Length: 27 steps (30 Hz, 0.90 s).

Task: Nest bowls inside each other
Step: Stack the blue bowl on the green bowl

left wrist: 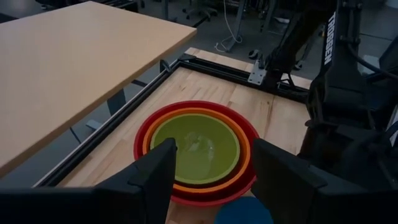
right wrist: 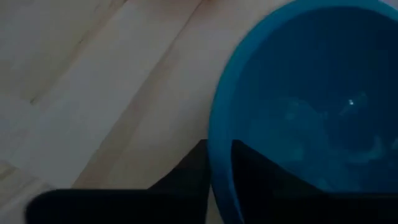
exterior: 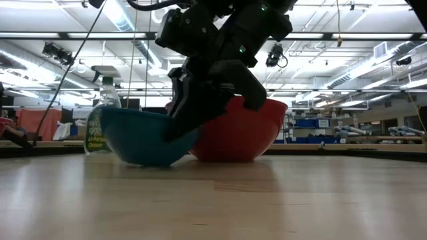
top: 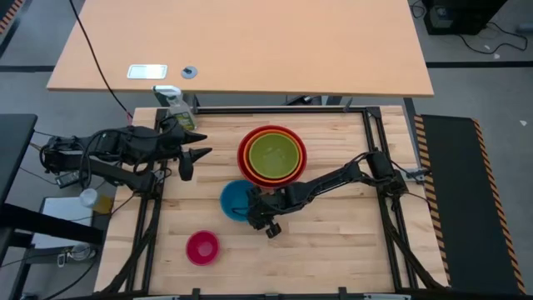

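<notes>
The red bowl (top: 243,155) stands at the table's middle with the orange bowl (top: 296,172) and the lime green bowl (top: 272,155) nested in it. The blue bowl (top: 231,200) rests on its base just in front of them, toward the near edge. The magenta-pink bowl (top: 202,247) stands alone near the front left. My right gripper (right wrist: 219,180) is shut on the blue bowl. My left gripper (left wrist: 214,177) hovers open at the far left, above the table, pointing toward the nested bowls. My right gripper has the blue bowl's rim (right wrist: 217,149) on its right-hand side, one finger (right wrist: 261,177) inside the bowl and the other (right wrist: 186,180) outside its wall. The fingers slant down from the table's right. The bowl (exterior: 133,140) sits on the table.
A spray bottle (top: 175,104) with green liquid stands at the far left corner, beside my left arm. A black frame (top: 366,150) borders the wooden tabletop. Bare wood lies at the front right.
</notes>
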Each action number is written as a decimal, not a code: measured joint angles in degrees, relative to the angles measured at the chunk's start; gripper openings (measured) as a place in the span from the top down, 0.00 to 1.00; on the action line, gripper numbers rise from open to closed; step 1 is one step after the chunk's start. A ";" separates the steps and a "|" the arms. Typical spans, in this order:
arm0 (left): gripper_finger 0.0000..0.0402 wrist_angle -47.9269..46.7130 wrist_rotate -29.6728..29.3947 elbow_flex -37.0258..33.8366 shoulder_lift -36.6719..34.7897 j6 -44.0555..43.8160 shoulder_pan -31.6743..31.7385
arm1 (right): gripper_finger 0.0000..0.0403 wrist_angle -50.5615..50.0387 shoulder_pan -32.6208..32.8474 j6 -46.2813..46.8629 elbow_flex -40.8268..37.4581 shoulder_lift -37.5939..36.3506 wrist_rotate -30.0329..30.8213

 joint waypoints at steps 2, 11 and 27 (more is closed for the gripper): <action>0.46 0.00 -0.01 0.00 0.00 0.00 0.00 | 0.89 0.14 -0.18 -0.24 0.02 0.00 -0.34; 0.46 0.00 0.00 0.00 0.00 -0.02 -0.02 | 0.93 1.17 -0.26 -1.95 1.08 -0.11 -1.41; 0.46 2.38 -0.04 0.00 -0.48 0.99 -0.02 | 0.93 -14.96 -0.77 -11.33 21.97 -2.01 13.24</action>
